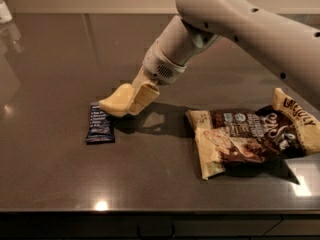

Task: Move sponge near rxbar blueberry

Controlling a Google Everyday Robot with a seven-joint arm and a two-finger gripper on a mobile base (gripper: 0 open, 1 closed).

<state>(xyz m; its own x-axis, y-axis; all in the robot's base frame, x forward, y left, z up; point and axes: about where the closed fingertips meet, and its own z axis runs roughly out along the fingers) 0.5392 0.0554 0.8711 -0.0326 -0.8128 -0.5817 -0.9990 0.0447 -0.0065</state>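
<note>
The pale yellow sponge (pixel 116 100) is at my gripper's fingertips, just above the dark table, its left end over the top right corner of the rxbar blueberry (pixel 99 123). The rxbar is a flat dark blue wrapper lying on the table at the left. My gripper's cream fingers (pixel 145 94) are opening at the sponge's right end. The arm reaches down from the upper right.
A large brown-and-cream chip bag (pixel 250 136) lies on the table to the right of the gripper. A pale object (pixel 5 11) stands at the far left back corner. The table's front edge (pixel 160 211) runs along the bottom.
</note>
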